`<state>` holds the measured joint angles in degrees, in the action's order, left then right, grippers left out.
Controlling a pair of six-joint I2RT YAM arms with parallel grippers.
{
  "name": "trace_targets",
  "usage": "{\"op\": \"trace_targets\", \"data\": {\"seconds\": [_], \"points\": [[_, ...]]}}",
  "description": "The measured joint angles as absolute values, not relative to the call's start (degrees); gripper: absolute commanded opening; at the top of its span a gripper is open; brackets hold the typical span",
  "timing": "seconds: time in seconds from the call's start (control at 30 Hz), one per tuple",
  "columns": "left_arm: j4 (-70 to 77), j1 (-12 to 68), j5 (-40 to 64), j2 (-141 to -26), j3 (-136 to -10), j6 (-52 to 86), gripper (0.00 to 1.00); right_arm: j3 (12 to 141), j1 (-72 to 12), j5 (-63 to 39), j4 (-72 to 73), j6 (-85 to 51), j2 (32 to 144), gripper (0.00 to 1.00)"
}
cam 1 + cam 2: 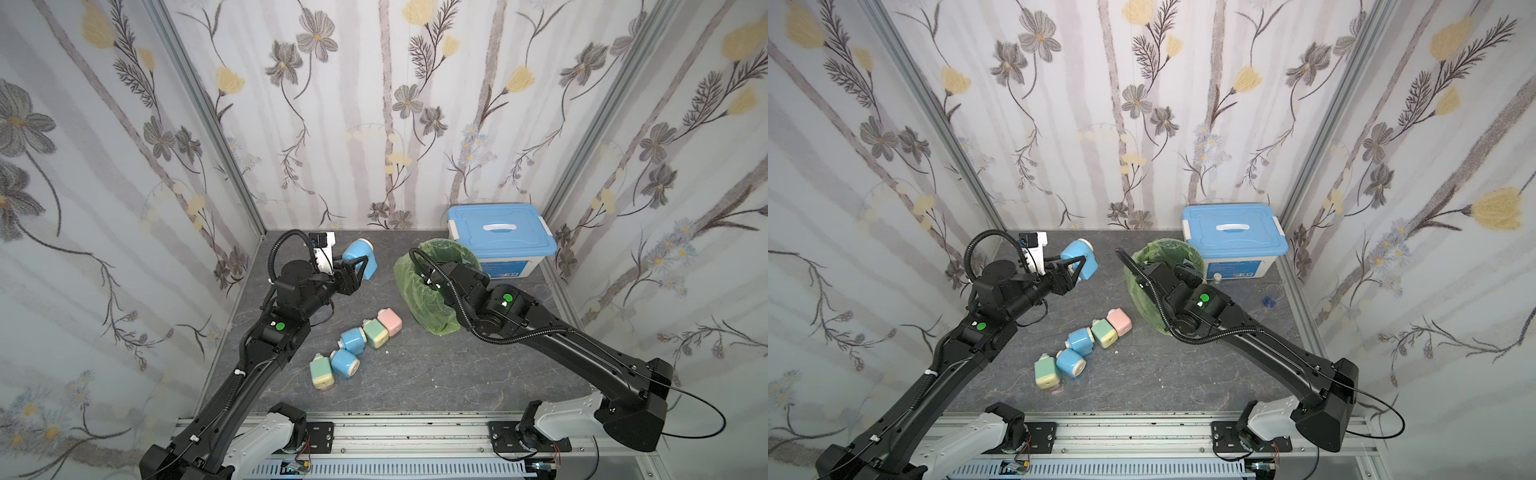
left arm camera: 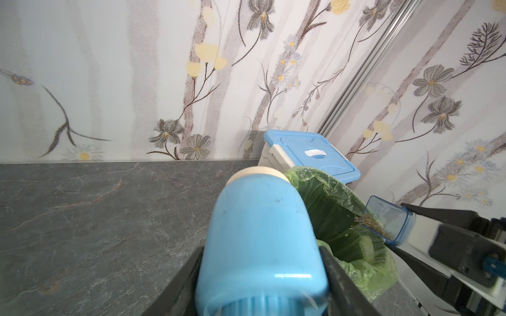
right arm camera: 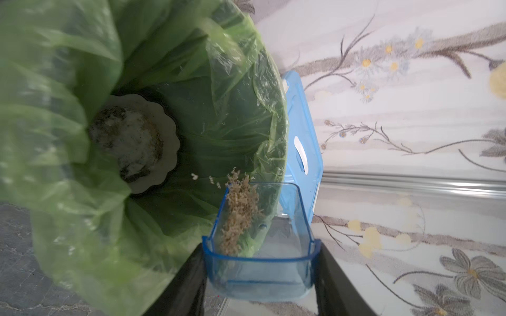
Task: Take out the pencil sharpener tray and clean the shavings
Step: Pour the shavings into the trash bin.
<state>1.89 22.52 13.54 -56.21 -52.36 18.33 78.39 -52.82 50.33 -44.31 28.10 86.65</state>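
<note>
Holding the tray (image 3: pixel 273 279) clamped at lower center, your right tool (image 3: pixel 261 246) points its long axis up-frame into the bin bag (image 3: pixel 82 82); shavings (image 3: pixel 241 210) crowd that open end. Your left tool (image 2: pixel 261 254) clamps the sharpener (image 2: pixel 260 219).

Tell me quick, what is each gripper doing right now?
Left gripper: closed, holding the blue pencil sharpener.
Right gripper: closed, holding the clear blue tray, tipped over the green-lined bin.

even, bright light; soft shadows; wrist views blurred up close.
</note>
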Motion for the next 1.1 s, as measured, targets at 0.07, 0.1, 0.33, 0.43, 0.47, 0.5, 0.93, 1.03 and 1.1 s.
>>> {"op": "trace_targets", "data": {"seconds": [0.07,0.1,0.33,0.43,0.47,0.5,0.93,1.03,1.1], "points": [[2.0,22.52,13.5,-56.16,-52.27,18.37,0.39,76.99,-52.6,51.44,-43.22,29.61,86.7,0.46],[2.09,22.5,13.5,-56.12,-52.14,18.39,0.39,76.4,-52.77,51.83,-43.03,30.13,86.72,0.46],[1.96,22.46,13.28,-55.81,-51.96,18.39,0.39,75.11,-53.19,52.95,-41.28,32.97,85.86,0.47],[1.98,22.41,13.28,-55.81,-51.92,18.41,0.39,75.24,-53.08,53.56,-40.53,33.54,85.23,0.47],[1.98,22.41,13.28,-55.81,-51.92,18.41,0.39,75.02,-53.54,53.54,-40.47,33.61,85.12,0.47],[1.96,22.41,13.28,-55.81,-51.92,18.41,0.39,74.7,-53.89,53.45,-40.42,34.02,84.93,0.47],[2.83,22.13,13.39,-55.96,-51.72,18.65,0.39,73.23,-53.56,51.29,-37.26,35.27,83.37,0.48],[3.03,22.0,13.54,-56.05,-51.72,19.07,0.39,72.84,-54.26,50.52,-36.51,35.48,83.05,0.47],[3.22,21.96,13.56,-56.14,-51.72,19.2,0.39,71.7,-53.74,51.05,-35.29,36.4,82.81,0.47]]}}
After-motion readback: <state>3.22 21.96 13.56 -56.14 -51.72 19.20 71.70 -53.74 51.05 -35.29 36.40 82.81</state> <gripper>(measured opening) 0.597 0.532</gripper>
